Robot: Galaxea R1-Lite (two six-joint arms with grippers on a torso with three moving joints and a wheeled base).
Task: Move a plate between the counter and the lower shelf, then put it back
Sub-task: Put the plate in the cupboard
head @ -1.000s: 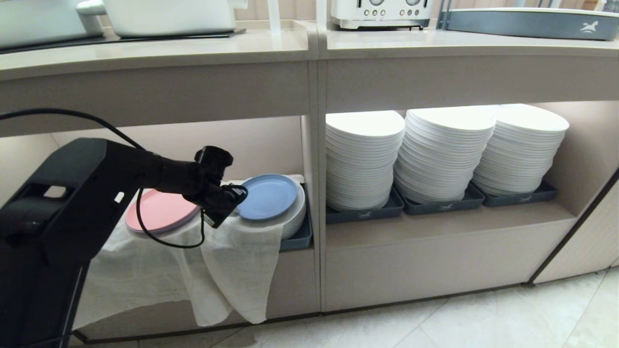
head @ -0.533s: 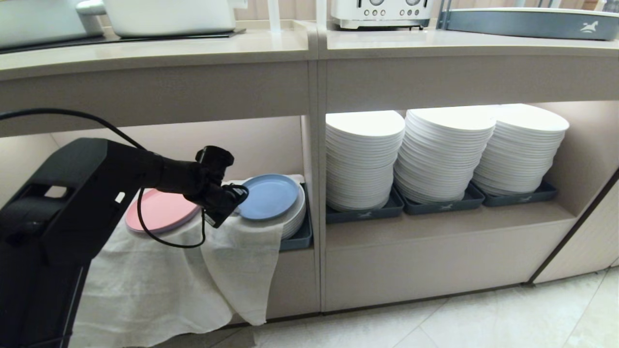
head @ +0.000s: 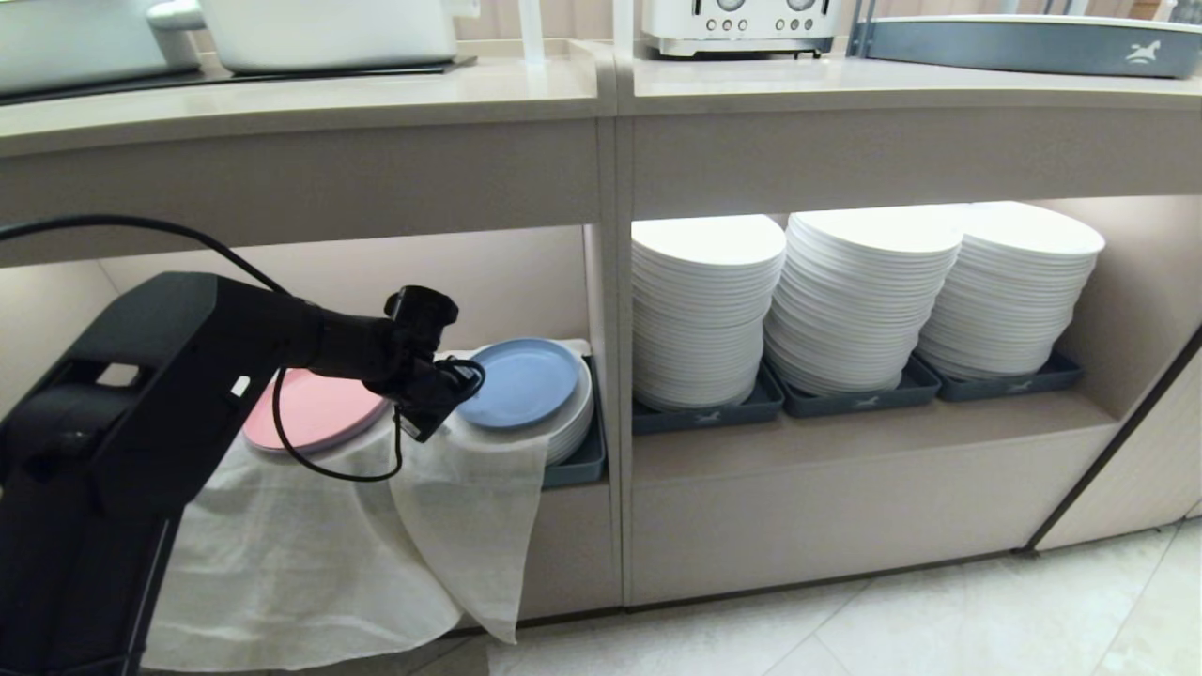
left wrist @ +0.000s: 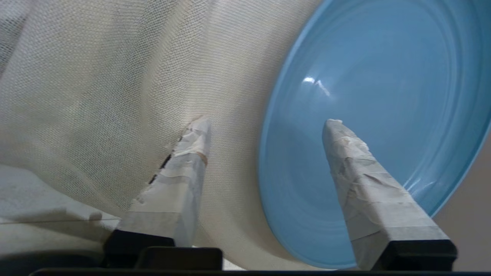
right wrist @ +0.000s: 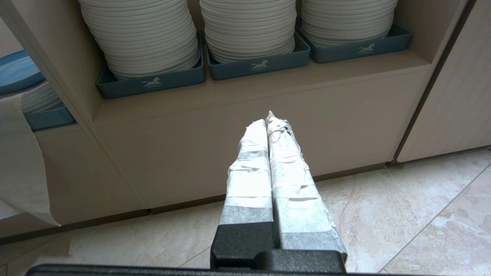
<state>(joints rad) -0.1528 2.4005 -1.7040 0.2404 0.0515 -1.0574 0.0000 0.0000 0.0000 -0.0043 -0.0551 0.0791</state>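
Observation:
The light-blue plate lies flat on a low stack of white plates in the lower shelf, under the counter. My left gripper is at the plate's near-left rim and stands open. One taped finger is over the draped white cloth, the other over the plate's inside; neither presses the rim. My right gripper hangs parked and shut, low in front of the right cabinet. A sliver of the plate shows in its view.
A pink plate lies on the cloth left of the blue one. A grey tray holds the low stack. Three tall white plate stacks fill the right compartment. A toaster and a white pot stand on the counter.
My left gripper has opened from shut and let go of the plate's rim; the plate stays on the white stack. The arm has hardly moved. The cloth's hanging edge has shifted slightly.

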